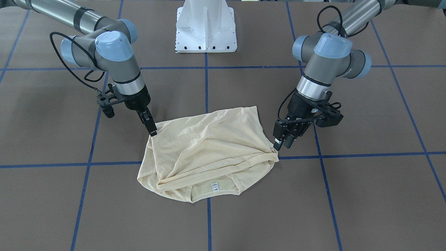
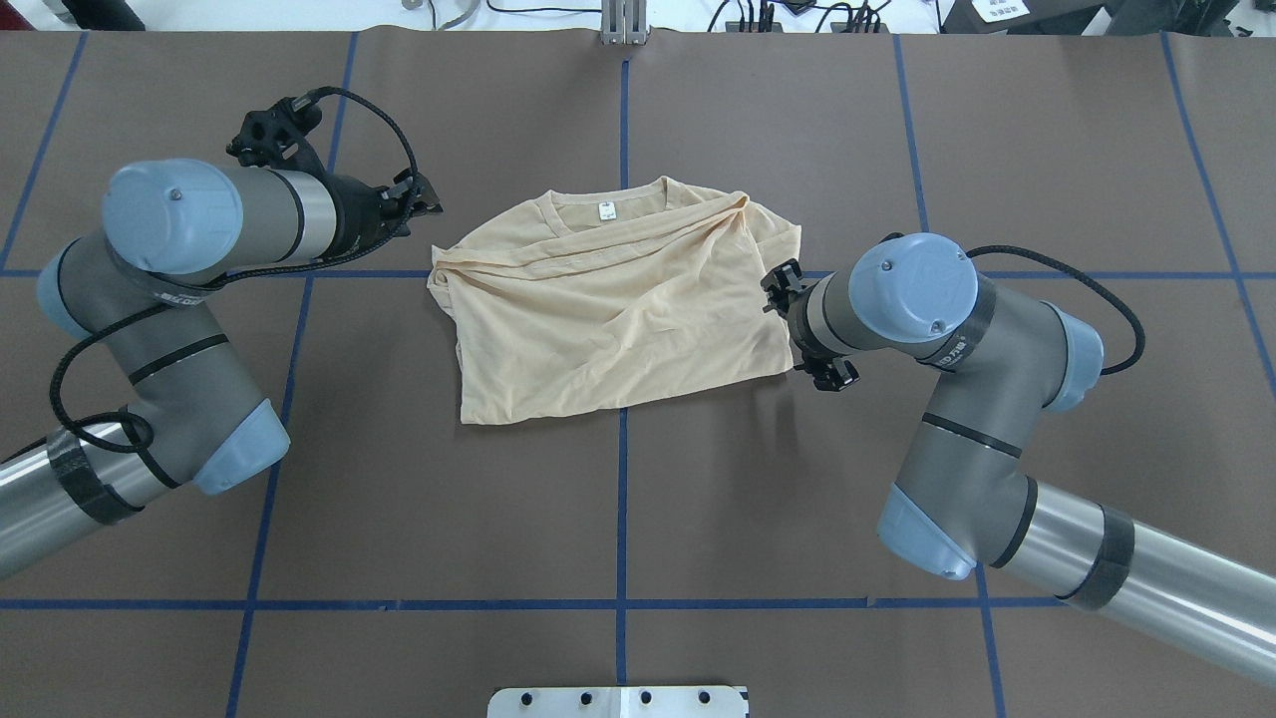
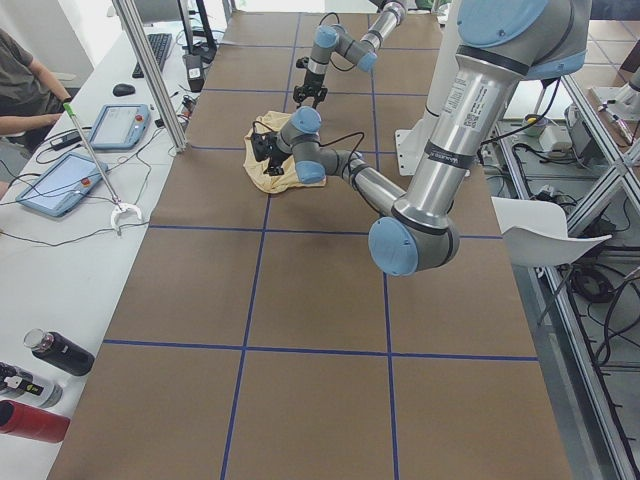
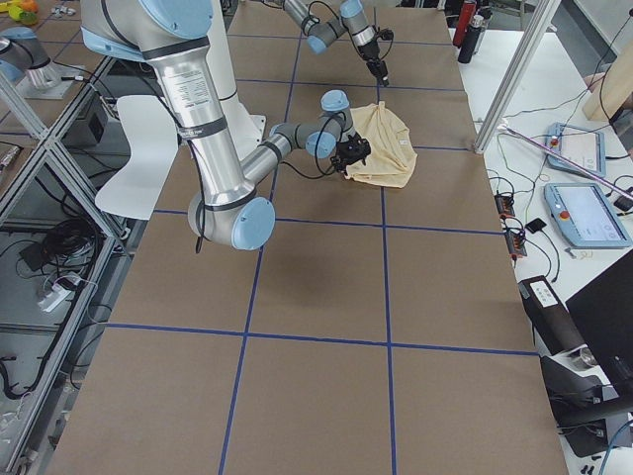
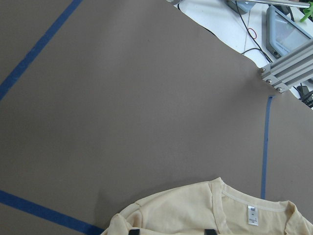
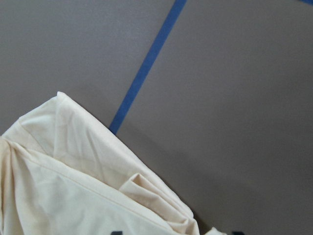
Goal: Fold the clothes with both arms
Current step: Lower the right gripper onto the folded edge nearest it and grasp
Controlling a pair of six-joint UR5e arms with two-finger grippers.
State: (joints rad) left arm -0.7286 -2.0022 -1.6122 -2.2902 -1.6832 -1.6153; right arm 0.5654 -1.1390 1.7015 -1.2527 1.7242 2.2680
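Cream T-shirt lies rumpled, partly folded, mid-table, neck label on side away from robot. Left gripper at one shirt corner, fingers apart. Right gripper at opposite corner, fingers apart.

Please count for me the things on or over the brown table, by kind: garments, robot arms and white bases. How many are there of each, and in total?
Garments: 1, the cream T-shirt
Robot arms: 2, the left arm and the right arm
White bases: 1, the white pedestal base
Total: 4
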